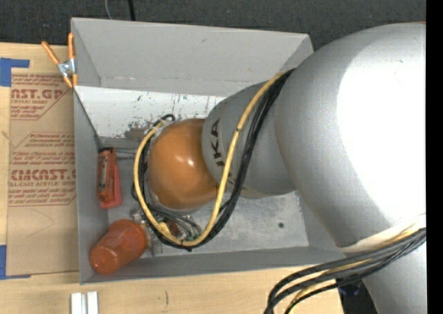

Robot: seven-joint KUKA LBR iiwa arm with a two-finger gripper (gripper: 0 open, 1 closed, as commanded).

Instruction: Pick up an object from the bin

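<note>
A flat orange-red packet (108, 178) lies along the bin's left wall, its long side running front to back. In the front left corner an orange-red rounded bottle (118, 247) rests on its side, tilted with its thicker end toward the corner. Its upper right end lies right beside the cables under the arm's orange dome.
The arm reaches in from the right and covers the bin's middle and right half. Its orange dome hangs over the centre, ringed by yellow and black cables. Bare grey floor shows at the front right and along the scuffed back wall.
</note>
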